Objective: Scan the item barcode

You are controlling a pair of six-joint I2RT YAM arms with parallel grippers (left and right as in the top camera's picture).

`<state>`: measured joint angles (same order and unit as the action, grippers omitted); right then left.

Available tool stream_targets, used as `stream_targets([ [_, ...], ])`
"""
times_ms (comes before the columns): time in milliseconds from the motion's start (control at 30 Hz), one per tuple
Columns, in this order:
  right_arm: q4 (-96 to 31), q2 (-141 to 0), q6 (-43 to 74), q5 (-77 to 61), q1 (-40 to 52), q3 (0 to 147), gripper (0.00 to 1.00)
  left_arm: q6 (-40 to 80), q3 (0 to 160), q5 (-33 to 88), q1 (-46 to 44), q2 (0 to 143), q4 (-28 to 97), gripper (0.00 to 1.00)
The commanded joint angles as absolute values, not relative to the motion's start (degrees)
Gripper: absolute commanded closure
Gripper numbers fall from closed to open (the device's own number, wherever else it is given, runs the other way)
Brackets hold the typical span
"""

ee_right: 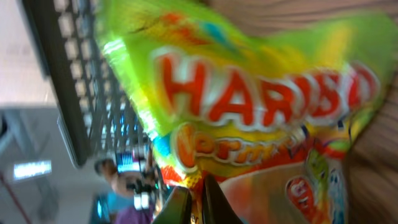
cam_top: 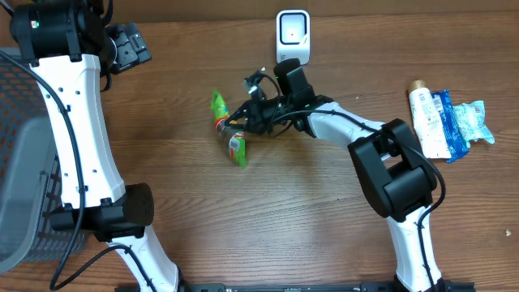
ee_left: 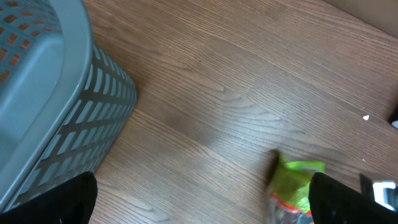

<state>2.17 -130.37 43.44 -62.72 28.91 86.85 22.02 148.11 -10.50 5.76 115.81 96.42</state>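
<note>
The sweet bag [cam_top: 230,136] is near the middle of the wooden table [cam_top: 308,211], in front of the small white scanner [cam_top: 292,34] at the far edge and a little to its left. From overhead it is a narrow strip standing on edge, bright green at the far end and red and white in the middle and green again toward the near end.

The right wrist camera sees it from close up. The glossy, crinkled plastic is yellow-green. It carries large red HARIBO lettering outlined in white, with orange writing and cartoon figures below. This view is blurred, and no barcode can be made out. Whether the bag's lower end touches the wood cannot be told.

The right gripper [ee_right: 196,193] has its two dark fingers pinched together on one edge of the bag and is holding it. The arm reaches across from the right side of the table.

The left gripper [cam_top: 128,42] is at the far left, well apart from the bag, above the wood beside a grey mesh basket [cam_top: 24,162]. Its fingers are spread wide and hold nothing.

At the right edge, a white bottle [cam_top: 423,122] and a blue packet [cam_top: 464,122] lie side by side.
</note>
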Motion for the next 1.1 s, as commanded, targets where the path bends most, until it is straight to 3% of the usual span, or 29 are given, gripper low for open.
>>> stream_targets([
  [0,-3.7,-128.9,40.8,-56.8,25.8,86.5,0.96,21.2,148.4,-10.5,5.8,115.0,96.4,0.00],
  [333,-20.5,-128.1,29.4,-41.1,23.5,86.7,0.96,21.2,148.3,-10.5,5.8,115.0,96.4,0.00],
  [367,-21.7,-127.7,28.7,-39.4,23.4,86.7,0.92,21.2,148.3,-10.5,5.8,115.0,96.4,0.00],
  [400,-24.0,-126.5,27.4,-35.5,23.4,86.8,0.78,21.2,148.4,-10.5,5.8,115.0,96.4,0.00],
  [467,-26.5,-125.0,25.5,-30.9,23.4,86.9,0.63,21.2,148.4,-10.5,5.8,115.0,96.4,0.00],
  [700,-40.0,-118.7,16.0,-14.8,23.4,91.6,0.39,21.2,148.3,-10.5,5.8,115.0,96.4,0.00],
  [800,-42.8,-116.8,13.0,-14.7,23.4,92.9,0.21,21.2,148.4,-10.5,5.8,115.0,96.4,0.00],
  [833,-43.1,-116.4,12.6,-15.9,23.4,92.9,0.22,21.2,148.4,-10.5,5.8,115.0,96.4,0.01],
  [867,-43.4,-116.4,11.2,-17.9,23.5,92.9,0.33,21.2,148.4,-10.5,5.8,115.0,96.4,0.00],
  [933,-44.2,-116.4,9.1,-23.8,23.9,92.9,0.76,21.2,148.3,-10.5,5.8,115.0,96.4,0.00],
  [967,-44.3,-116.5,9.1,-25.4,24.1,92.9,0.93,21.2,148.4,-10.5,5.8,115.0,96.4,0.00],
  [1067,-44.2,-116.7,9.1,-28.6,25.6,92.9,0.96,21.2,148.4,-10.5,5.8,115.0,96.4,0.00],
])
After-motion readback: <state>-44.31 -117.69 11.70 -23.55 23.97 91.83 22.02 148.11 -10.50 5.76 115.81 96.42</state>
